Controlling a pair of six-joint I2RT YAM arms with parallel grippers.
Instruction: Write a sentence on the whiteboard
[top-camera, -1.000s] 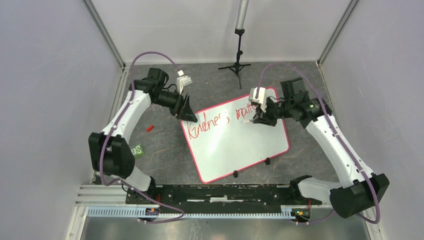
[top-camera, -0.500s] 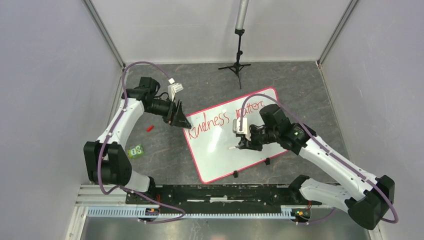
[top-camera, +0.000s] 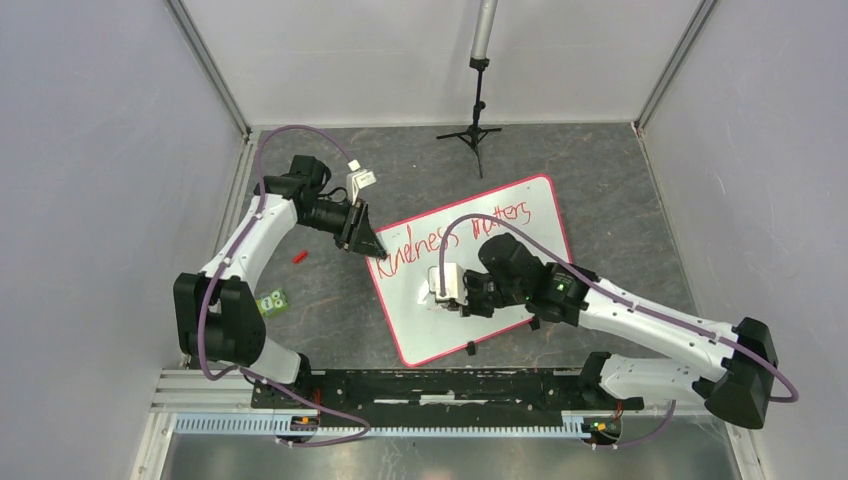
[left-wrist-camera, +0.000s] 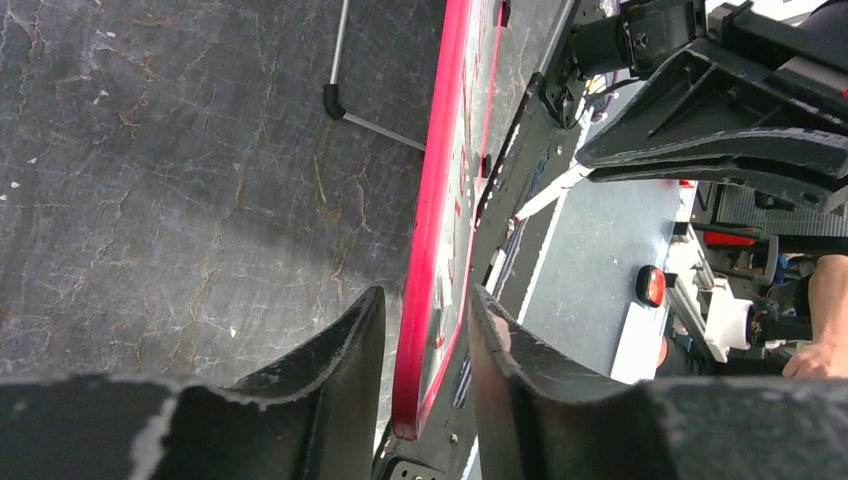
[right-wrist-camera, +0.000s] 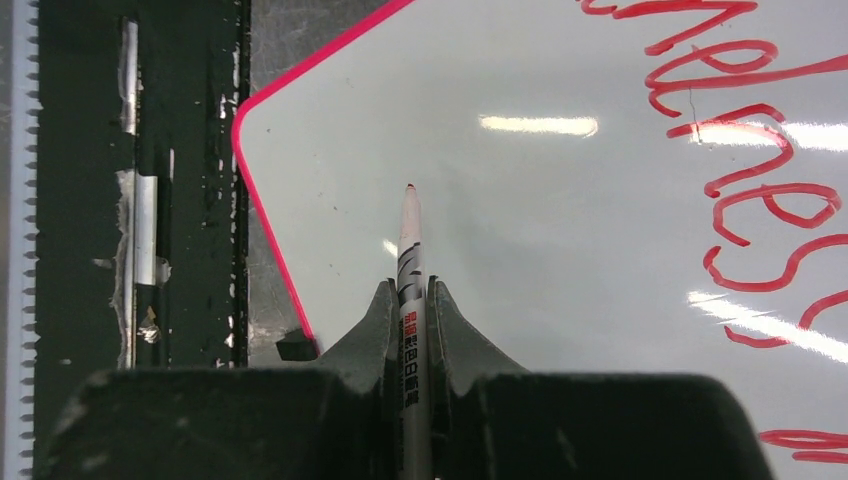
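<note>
Open room: the dark marbled tabletop (top-camera: 605, 185) far right of the large white, red-rimmed whiteboard (top-camera: 425, 330), and the strip along its left side.

Obstructions:
- A small red piece (top-camera: 299, 256) and a small green card (top-camera: 272, 300) lie in the left strip.
- A black tripod stand (top-camera: 477, 130) stands at far centre.
- The right arm (top-camera: 650, 320) lies across the board's near half, its hand (right-wrist-camera: 410, 290) clamping a white marker pen (right-wrist-camera: 409, 230).
- The left hand (left-wrist-camera: 425, 310) straddles the board's left corner, fingers apart.
- Grey walls (top-camera: 100, 200) close both sides.

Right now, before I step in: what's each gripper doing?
Left gripper: straddles the whiteboard edge; grip cannot be told.
Right gripper: closed on the marker.
</note>
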